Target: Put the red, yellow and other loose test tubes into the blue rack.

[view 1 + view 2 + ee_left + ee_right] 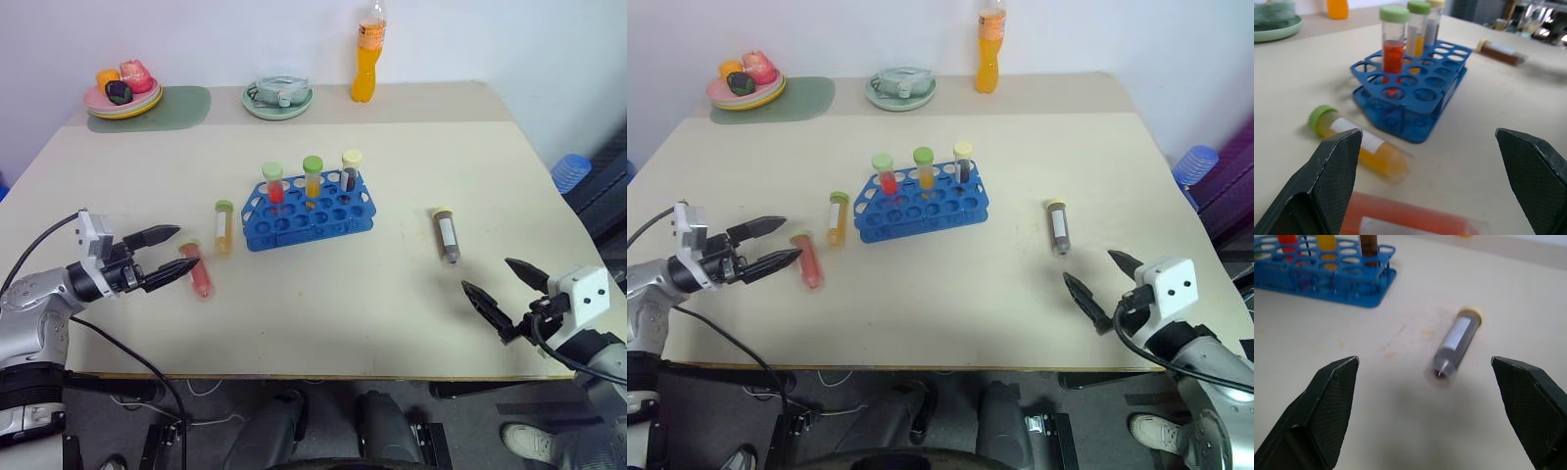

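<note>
Beige table: blue plastic grid rack with three upright tubes; my left gripper open above red-liquid capped tube; right gripper open, facing brown tube.

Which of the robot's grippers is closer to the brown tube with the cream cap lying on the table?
The right gripper, open just short of the brown cream-capped tube. The left gripper is at the left of the table, by the red tube.

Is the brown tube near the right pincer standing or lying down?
Lying down: the brown tube rests on its side on the table, outside the blue rack.
</note>
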You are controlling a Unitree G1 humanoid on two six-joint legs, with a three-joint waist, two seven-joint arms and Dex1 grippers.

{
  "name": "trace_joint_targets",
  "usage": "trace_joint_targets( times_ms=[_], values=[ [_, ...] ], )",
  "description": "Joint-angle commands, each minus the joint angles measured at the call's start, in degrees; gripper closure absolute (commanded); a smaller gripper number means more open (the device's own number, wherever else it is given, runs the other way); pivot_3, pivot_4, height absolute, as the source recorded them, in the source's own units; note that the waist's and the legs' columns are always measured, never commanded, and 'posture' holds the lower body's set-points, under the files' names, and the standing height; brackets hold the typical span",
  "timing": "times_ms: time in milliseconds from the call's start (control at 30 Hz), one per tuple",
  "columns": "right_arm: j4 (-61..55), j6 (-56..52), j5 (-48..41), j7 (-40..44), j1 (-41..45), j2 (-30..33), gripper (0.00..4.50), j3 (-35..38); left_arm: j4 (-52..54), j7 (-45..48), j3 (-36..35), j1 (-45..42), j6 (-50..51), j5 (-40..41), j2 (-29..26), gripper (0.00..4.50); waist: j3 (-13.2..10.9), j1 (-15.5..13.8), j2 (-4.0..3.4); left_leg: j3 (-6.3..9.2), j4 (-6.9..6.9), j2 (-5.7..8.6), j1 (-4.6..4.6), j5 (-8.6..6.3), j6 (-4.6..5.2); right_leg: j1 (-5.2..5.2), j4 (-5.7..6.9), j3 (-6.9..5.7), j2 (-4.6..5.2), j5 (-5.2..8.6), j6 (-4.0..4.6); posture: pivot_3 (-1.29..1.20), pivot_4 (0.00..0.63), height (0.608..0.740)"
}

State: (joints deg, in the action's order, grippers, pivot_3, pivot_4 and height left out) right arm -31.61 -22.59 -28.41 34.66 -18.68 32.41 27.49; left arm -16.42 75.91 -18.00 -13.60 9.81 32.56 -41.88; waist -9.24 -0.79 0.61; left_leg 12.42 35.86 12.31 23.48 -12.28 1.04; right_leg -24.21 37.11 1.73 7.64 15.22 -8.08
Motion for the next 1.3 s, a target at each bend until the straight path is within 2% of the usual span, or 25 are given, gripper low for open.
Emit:
trace_joint_targets(
  times_ms=[33,167,267,367,567,800,1033,1300],
  values=[
    [-0.7,-1.9,-2.0,-1.2,3.2,0.5,0.05,-0.7,3.4,1.6,0.6,-1.0,0.8,1.9,0.3,0.04,0.0,0.0,0.00,0.00,0.00,0.00,0.00,0.00,0.00,0.00,0.00,0.00,0.00,0.00,0.00,0.00,0.150,0.740],
    [-0.7,-12.9,-4.1,-5.9,10.4,3.9,0.05,-1.7,6.0,4.3,3.0,-2.8,0.8,2.2,0.7,0.04,0.0,0.0,-0.06,-0.01,0.00,0.00,0.00,0.00,0.00,-0.01,0.00,0.02,-0.01,-0.01,0.02,0.00,0.150,0.740],
    [1.6,-29.6,-5.6,-13.4,20.6,7.9,0.05,-3.0,7.4,6.2,5.4,-5.0,0.2,1.5,1.1,0.04,-0.1,0.1,-0.08,-0.03,0.00,-0.01,0.02,0.00,0.00,-0.04,-0.01,0.04,-0.01,-0.01,0.07,0.00,0.150,0.740],
    [7.7,-44.5,-8.8,-15.7,32.7,10.3,0.05,-4.2,8.3,7.4,7.8,-6.9,-1.0,0.3,1.7,0.04,-0.1,0.1,-0.09,-0.12,-0.02,-0.05,0.05,0.02,0.04,-0.11,-0.02,0.08,0.00,-0.02,0.11,0.00,0.150,0.740],
    [24.4,-60.4,-6.2,-17.5,51.0,11.8,0.05,-9.8,10.0,7.6,11.3,-10.3,-1.3,0.2,4.0,0.04,-0.1,0.0,-0.08,-0.18,-0.26,-0.09,0.11,0.08,0.15,-0.24,-0.15,0.09,0.03,-0.13,-0.08,0.00,0.150,0.740],
    [43.6,-65.6,-1.7,-16.3,67.0,11.4,0.05,-16.4,11.0,6.7,12.3,-10.5,-0.1,0.7,5.6,0.04,-0.1,0.3,-0.09,-0.24,-0.25,-0.09,0.14,0.08,0.16,-0.27,-0.16,0.09,0.03,-0.16,-0.12,0.00,0.150,0.740],
    [61.0,-59.9,4.9,-9.7,76.5,12.0,0.05,-29.5,11.6,6.1,12.2,-9.8,1.3,1.5,6.2,0.04,-0.1,0.3,-0.09,-0.25,-0.23,-0.09,0.14,0.09,0.16,-0.27,-0.15,0.10,0.02,-0.17,-0.11,0.00,0.150,0.740],
    [75.6,-51.6,11.9,-3.8,83.5,7.9,0.05,-36.7,12.9,5.6,11.4,-6.5,2.0,2.0,5.8,0.04,-0.1,1.4,-0.12,-0.26,-0.22,-0.09,0.14,0.13,0.08,-0.29,-0.08,0.10,0.01,-0.17,-0.12,0.00,0.150,0.740]
  ],
)
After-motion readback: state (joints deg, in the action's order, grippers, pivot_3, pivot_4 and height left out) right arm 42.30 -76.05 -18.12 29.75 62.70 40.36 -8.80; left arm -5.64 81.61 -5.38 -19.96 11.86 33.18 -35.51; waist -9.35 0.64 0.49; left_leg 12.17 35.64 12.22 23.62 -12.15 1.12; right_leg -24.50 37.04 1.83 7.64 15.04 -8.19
